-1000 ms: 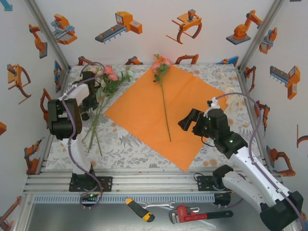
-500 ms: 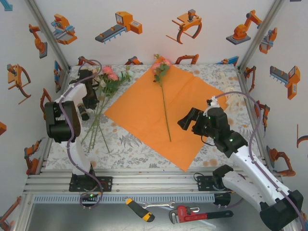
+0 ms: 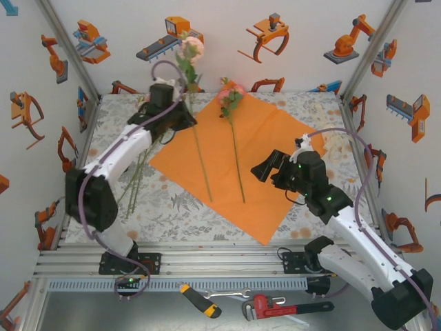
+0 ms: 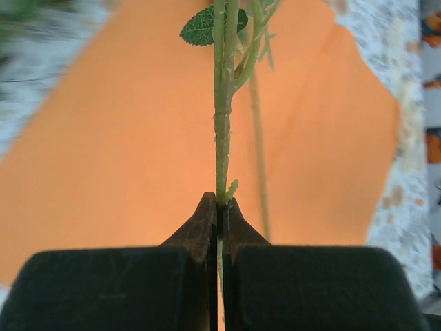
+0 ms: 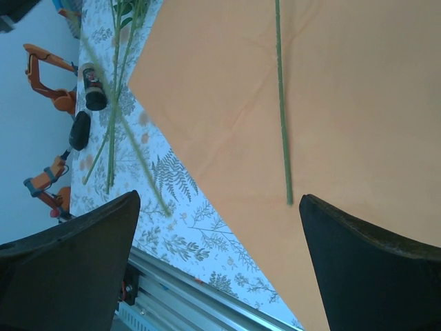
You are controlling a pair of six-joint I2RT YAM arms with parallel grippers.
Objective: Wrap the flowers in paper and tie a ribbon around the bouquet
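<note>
The orange paper (image 3: 265, 148) lies flat as a diamond on the tablecloth. One rose (image 3: 231, 95) rests on it, its stem (image 5: 281, 103) running toward the near edge. My left gripper (image 3: 187, 114) is shut on the stem (image 4: 220, 124) of a second rose, held up over the paper's (image 4: 103, 138) left part with its pale pink bloom (image 3: 190, 48) high against the back wall. The remaining flowers' stems (image 3: 136, 181) lie left of the sheet. My right gripper (image 3: 265, 169) hangs open over the paper's (image 5: 344, 103) near right side. A cream strip (image 3: 333, 140), probably the ribbon, lies by the right corner.
A yellow-handled screwdriver (image 3: 200, 301) and a red wrench (image 3: 274, 305) sit on the metal ledge in front of the table. Two small dark objects (image 5: 91, 93) lie by the left wall. Panels with orange robot stickers close in the left, back and right sides.
My left gripper has lifted off the flower pile at the left and swung right, carrying one rose up over the paper. The right gripper has barely shifted.
</note>
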